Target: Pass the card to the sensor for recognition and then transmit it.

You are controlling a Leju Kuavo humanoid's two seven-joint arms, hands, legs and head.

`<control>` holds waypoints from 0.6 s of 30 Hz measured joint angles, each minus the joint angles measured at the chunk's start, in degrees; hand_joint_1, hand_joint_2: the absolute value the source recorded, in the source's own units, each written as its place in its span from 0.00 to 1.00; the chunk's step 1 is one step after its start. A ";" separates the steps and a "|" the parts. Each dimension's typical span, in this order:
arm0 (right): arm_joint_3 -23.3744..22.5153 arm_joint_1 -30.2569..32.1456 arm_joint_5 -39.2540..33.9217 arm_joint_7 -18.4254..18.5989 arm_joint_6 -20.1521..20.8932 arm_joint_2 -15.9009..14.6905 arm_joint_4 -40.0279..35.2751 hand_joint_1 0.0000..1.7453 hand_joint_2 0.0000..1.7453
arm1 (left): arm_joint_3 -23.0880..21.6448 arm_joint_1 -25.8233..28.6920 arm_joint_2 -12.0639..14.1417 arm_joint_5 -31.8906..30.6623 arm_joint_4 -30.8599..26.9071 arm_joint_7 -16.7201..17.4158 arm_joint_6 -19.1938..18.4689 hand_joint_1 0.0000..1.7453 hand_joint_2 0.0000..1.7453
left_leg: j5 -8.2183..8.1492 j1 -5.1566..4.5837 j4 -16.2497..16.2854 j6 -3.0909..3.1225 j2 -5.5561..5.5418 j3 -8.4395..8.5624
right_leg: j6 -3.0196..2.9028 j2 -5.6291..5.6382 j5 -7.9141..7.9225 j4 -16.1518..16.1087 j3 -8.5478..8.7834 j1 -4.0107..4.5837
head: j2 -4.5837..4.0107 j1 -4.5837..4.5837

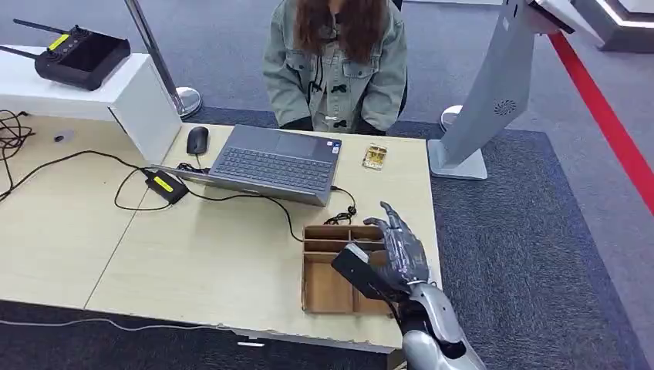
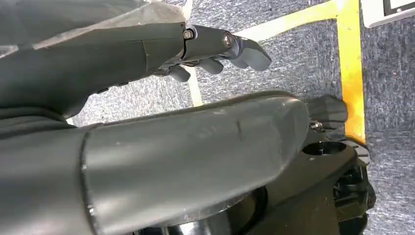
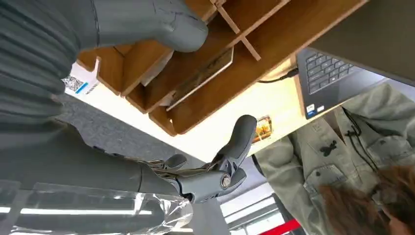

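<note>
A robot's right hand (image 1: 397,250) hovers over a wooden tray (image 1: 324,289) at the near right corner of a pale table (image 1: 92,231). The fingers are spread and slightly bent, holding nothing. The tray has several compartments. Seen from the right wrist, a card (image 3: 203,78) stands on edge in one long compartment, just below the thumb (image 3: 171,27) and apart from the fingers (image 3: 240,139). From the head view, the hand hides the card.

Beyond the hand, farther across the table, lies a small gold-coloured sensor (image 1: 375,157), near the far edge. To the hand's left and ahead sits an open laptop (image 1: 274,163) with a mouse (image 1: 197,140) beside it and cables (image 1: 231,196) trailing toward the tray. A person in a pale green jacket (image 1: 335,65) sits behind the laptop, facing the robot.

The left hand (image 2: 215,49) hangs over grey carpet with yellow floor lines (image 2: 350,63). Its fingers are curled in loosely around nothing.
</note>
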 joint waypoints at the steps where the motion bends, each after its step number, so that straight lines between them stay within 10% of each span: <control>1: 0.00 -0.06 0.00 0.00 -0.11 0.02 0.31 0.37 1.00 | 0.00 0.00 0.00 0.00 0.00 0.00 0.00 0.00 0.00 | 0.00 0.00 0.00 0.00 0.01 0.00 | 0.00 0.00 0.00 0.00 0.00 0.00 | 0.00 0.00; 18: -0.06 -0.97 0.53 0.02 -0.48 0.11 3.22 0.51 1.00 | 0.02 -0.01 0.00 -0.22 0.00 -0.13 -0.09 0.00 0.00 | 0.00 0.00 0.00 0.00 0.00 0.01 | 0.00 0.00 0.00 0.00 0.00 0.00 | 0.00 0.00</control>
